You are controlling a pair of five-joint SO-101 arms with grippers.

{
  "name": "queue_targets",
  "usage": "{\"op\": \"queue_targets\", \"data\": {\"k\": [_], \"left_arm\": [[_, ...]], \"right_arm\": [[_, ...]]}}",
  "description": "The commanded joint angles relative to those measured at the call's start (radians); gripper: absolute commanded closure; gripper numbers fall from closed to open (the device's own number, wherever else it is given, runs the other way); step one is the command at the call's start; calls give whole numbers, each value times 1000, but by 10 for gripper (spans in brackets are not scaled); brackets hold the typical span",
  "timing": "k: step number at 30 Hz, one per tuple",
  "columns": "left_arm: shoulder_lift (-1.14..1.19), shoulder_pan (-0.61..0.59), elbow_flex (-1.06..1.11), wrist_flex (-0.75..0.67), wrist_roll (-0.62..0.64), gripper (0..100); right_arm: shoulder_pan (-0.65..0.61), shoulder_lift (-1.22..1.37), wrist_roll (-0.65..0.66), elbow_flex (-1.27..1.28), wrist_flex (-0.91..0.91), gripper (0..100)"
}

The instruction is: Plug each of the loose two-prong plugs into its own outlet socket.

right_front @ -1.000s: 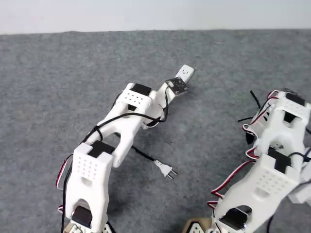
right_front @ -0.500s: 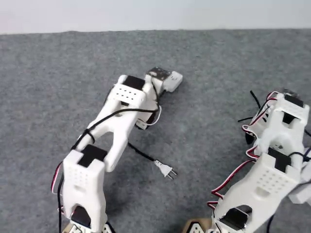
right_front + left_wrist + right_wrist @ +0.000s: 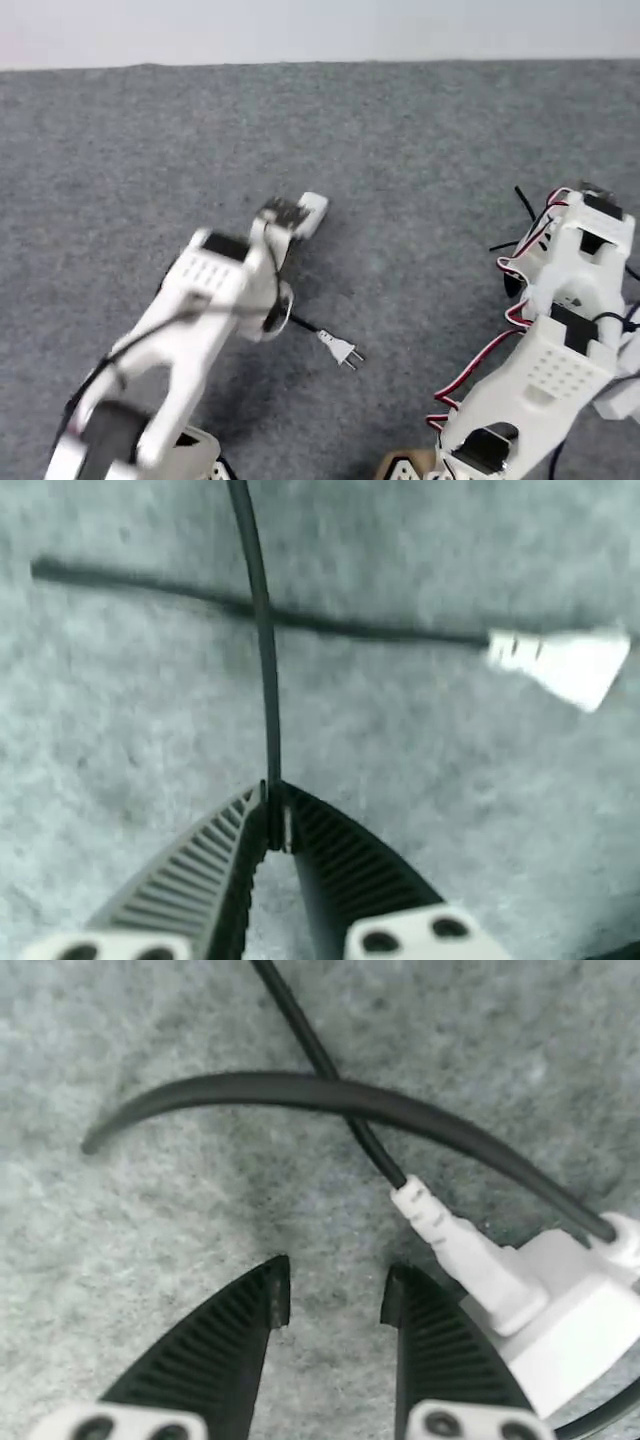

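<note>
Across the grey worktop point(image 3: 450, 150) in the high view, the left arm point(image 3: 200, 300) stretches from the near edge toward the middle, and the right arm point(image 3: 560, 350) sits folded at the right side. Between them lies a loose plug point(image 3: 340, 349), white, prongs pointing away from the left arm, with its cord point(image 3: 303, 327) running back under that arm. At the left wrist, the left claw point(image 3: 270, 802) is closed, its two ribbed fingers point(image 3: 210, 860) pinching a thin black cord point(image 3: 270, 720) at their very tips. This pinched cord runs on ahead and crosses over the loose plug's cord, and the plug itself lies flat on the worktop, apart from the claw. At the right wrist, the right claw point(image 3: 335, 1300) is open with nothing between its fingers point(image 3: 245, 1325), low over the worktop. Just beside it a second plug point(image 3: 465, 1260) is seated in a white outlet socket point(image 3: 575, 1335), and a thick cord point(image 3: 200, 1090) arcs across the plug's own lead point(image 3: 290, 1005).
</note>
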Motion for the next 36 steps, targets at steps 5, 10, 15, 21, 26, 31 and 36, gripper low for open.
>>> {"op": "queue_targets", "data": {"k": [5, 10, 15, 21, 26, 31, 36], "left_arm": [[-440, -97, 320, -55, -255, 773], [-486, -149, 248, -52, -304, 684], [-440, -130, 79, -97, -304, 750], [-219, -107, -42, -311, -304, 758], [-21, -32, -134, -416, -308, 758], [176, 8, -240, -537, -310, 757], [368, -11, -390, -580, -308, 757]], "right_arm": [[-19, -4, -8, 2, -18, 855], [-19, -2, -8, 2, -18, 855], [-21, -2, -8, 2, -18, 855], [-21, -2, -8, 2, -18, 855], [-21, -2, -6, 3, -30, 855], [-30, -2, -6, 3, -30, 855], [-30, -2, -6, 3, -31, 855]]}}
